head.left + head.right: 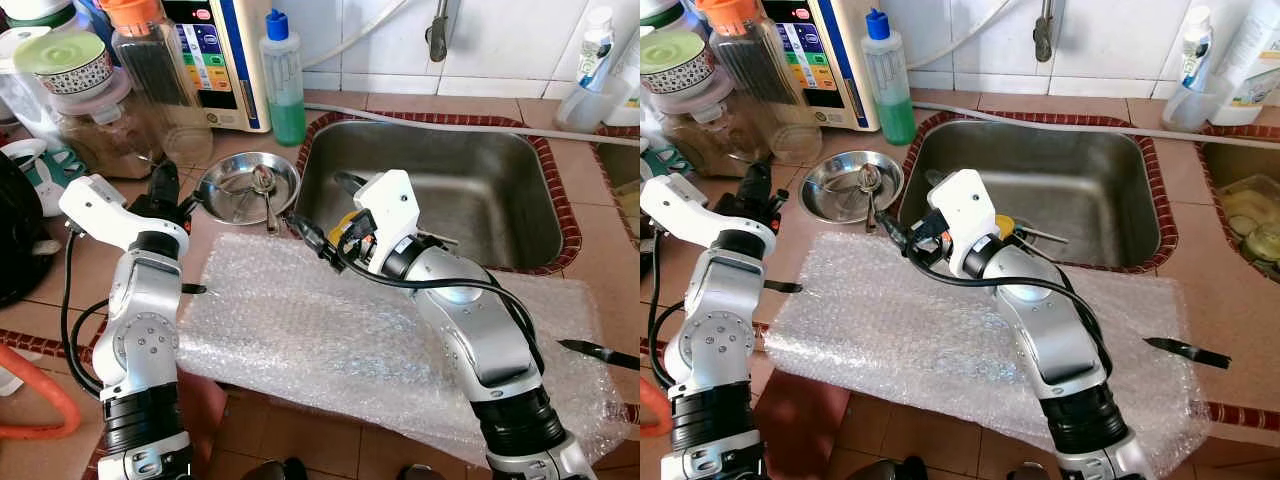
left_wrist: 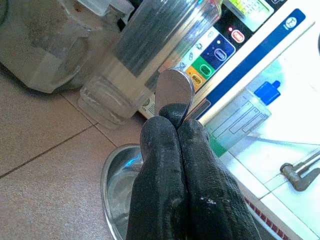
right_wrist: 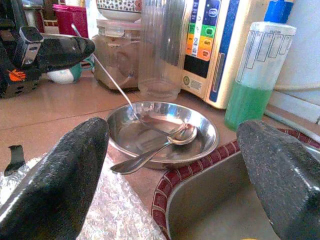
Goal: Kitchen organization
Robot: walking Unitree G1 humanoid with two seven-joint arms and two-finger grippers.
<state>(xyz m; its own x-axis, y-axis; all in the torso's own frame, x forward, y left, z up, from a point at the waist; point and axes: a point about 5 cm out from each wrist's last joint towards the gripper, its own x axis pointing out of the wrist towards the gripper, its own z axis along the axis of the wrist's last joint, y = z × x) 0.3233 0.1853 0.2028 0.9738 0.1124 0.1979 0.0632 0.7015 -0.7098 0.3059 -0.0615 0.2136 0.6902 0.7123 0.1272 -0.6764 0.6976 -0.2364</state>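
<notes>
A round steel bowl [image 1: 245, 187] sits on the tiled counter left of the sink [image 1: 520, 150]. A spoon [image 3: 165, 147] lies in the bowl. My left gripper [image 1: 165, 190] hovers left of the bowl, shut on the handle end [image 2: 174, 90] of a second, thin spoon [image 3: 112, 82] that slants down into the bowl. My right gripper [image 1: 325, 208] is at the sink's near-left corner, open and facing the bowl [image 3: 200, 125], with nothing between its fingers [image 3: 60, 175].
A bubble-wrap sheet [image 1: 330, 330] covers the counter's front. Behind the bowl stand a green soap bottle [image 1: 283, 85], clear jars [image 1: 150, 60] and a water purifier [image 1: 220, 50]. A black-handled tool [image 1: 600, 352] lies at the right. An orange hose [image 1: 40, 400] curls at the lower left.
</notes>
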